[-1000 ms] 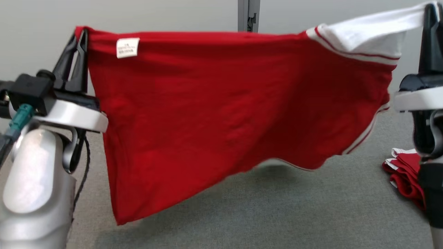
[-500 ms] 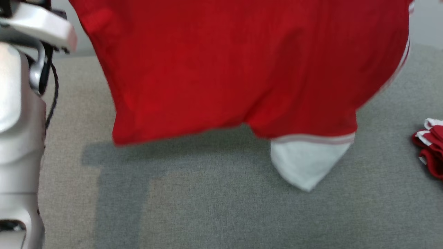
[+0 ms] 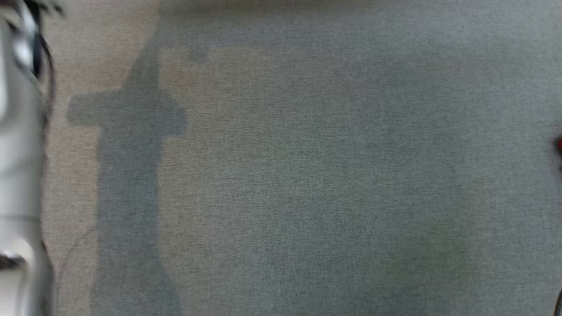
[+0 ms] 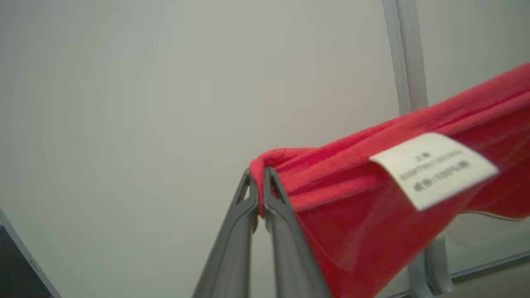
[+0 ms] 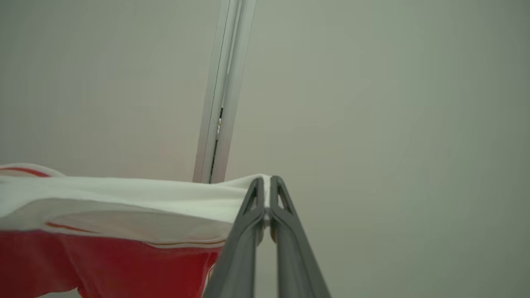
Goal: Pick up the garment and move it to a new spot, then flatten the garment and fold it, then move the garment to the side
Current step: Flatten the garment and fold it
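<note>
— What's changed?
— My head camera has tipped down since a second ago, and it now looks at the grey surface [image 3: 307,175].
— And the count?
— One garment [image 4: 372,231] with one white label [image 4: 434,169], held aloft. The left gripper [image 4: 258,174] pinches its red corner and the right gripper [image 5: 267,180] its white corner.

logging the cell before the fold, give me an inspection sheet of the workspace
surface: grey mat, shadows across it
job's things: red and white garment held up at two ends, label near left grip
clutter: red sliver at head view's right edge, too small to tell
grippers: left gripper shut on garment's red edge; right gripper shut on its white part
cables: dark cable along left arm, blurred
surroundings: pale wall, grey post
</note>
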You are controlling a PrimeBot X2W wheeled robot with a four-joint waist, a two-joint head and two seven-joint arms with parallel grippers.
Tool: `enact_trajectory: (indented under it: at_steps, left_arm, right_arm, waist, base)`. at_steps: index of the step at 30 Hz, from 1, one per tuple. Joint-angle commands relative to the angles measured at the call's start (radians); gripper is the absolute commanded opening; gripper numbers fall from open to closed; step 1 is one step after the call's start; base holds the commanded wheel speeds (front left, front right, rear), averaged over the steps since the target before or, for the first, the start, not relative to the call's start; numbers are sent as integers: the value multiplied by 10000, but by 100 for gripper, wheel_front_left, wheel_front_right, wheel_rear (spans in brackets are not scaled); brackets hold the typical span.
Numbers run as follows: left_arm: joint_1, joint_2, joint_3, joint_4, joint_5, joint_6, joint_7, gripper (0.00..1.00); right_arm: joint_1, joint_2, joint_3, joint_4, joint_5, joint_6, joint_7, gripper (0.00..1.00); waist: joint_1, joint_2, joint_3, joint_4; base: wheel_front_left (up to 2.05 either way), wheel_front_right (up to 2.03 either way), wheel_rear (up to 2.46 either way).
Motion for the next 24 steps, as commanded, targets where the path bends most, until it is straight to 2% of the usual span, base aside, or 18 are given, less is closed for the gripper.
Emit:
enact_trajectory:
  at_steps: [1, 8, 14, 19, 24]
  left_arm:
    - [347, 59, 88, 39, -59, 80, 10, 0]
    - [3857, -996, 390, -233, -767, 199, -3, 0]
    - [6516, -1660, 831, -443, -1185, 197, -4, 0]
    - [8207, -1860, 1104, -411, -1430, 365, 2, 0]
    - [9606, -1905, 1180, -473, -1472, 383, 5, 0]
  right_arm:
    - [387, -55, 13, -43, 138, -31, -34, 0]
    - [4465, 285, 919, -469, 945, -23, -25, 0]
    - [6974, 881, 761, -666, 1441, -20, -26, 0]
    - [8696, 1184, 415, -511, 1552, -22, -26, 0]
    - [10150, 1225, 232, -306, 1421, -22, -25, 0]
  waist:
    - [0, -1, 29, -39]
    - [0, -1, -72, -234]
    - [0, -1, -609, -457]
    - [0, -1, -1545, -513]
    - [0, -1, -2690, -528]
  base:
    - [0, 0, 0]
    - [0, 0, 0]
    - [0, 0, 0]
    - [0, 0, 0]
    - [0, 0, 0]
